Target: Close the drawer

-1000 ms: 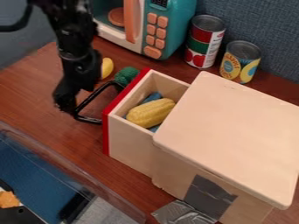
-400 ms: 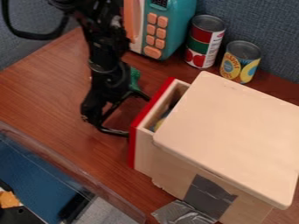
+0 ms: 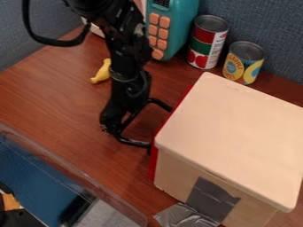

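The black gripper (image 3: 112,120) hangs left of the wooden box (image 3: 234,133), low over the table and against the black handle (image 3: 134,142). This handle spans the gap between gripper and drawer front. Of the drawer, a thin strip of its red front (image 3: 154,162) shows along the box's left side, flush or nearly flush with the lid's edge. The drawer's inside is hidden beneath the lid. From this angle, how the gripper's tips stand at the handle is unclear.
Behind the box stand a red-and-green can (image 3: 207,42) and a yellow-labelled can (image 3: 244,63). A teal toy microwave (image 3: 180,26) is at the back, with a small yellow object (image 3: 102,72) left of the arm. Grey tape (image 3: 186,216) lies at the box's base.
The gripper has moved right and down alongside the drawer, which has slid into the box. The corn and blue item inside have gone from sight. The arm now blocks the green object.
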